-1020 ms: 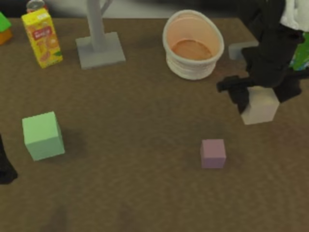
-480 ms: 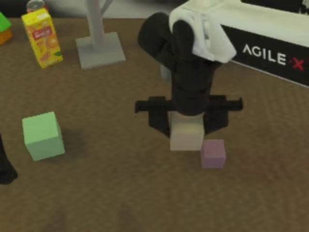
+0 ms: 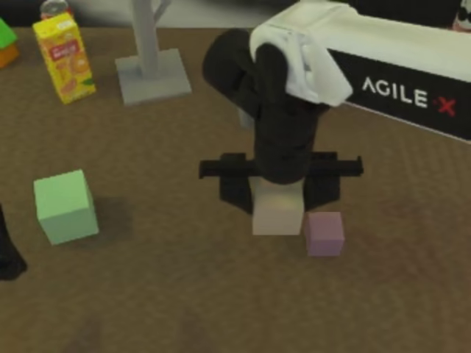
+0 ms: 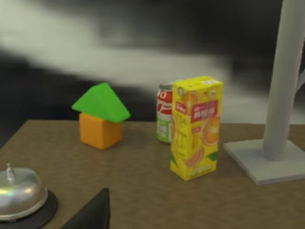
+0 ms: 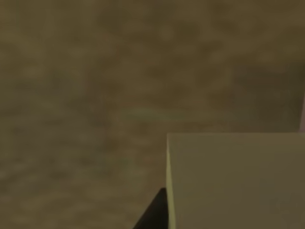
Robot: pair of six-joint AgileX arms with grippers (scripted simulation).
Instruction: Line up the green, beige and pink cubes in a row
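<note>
Right now the right gripper (image 3: 278,197) hangs over the middle of the desk (image 3: 184,294) with its jaws clamped on the beige cube (image 3: 277,213), which is held above the desk surface just left of the pink cube (image 3: 324,233) — close, though I cannot tell if they touch. Placing it there looks meant to start the row beside the pink one. The green cube (image 3: 65,206) lies well apart at the left, not yet joined. The left gripper (image 3: 9,257) is parked at the left edge — its jaws' state I cannot tell.
</note>
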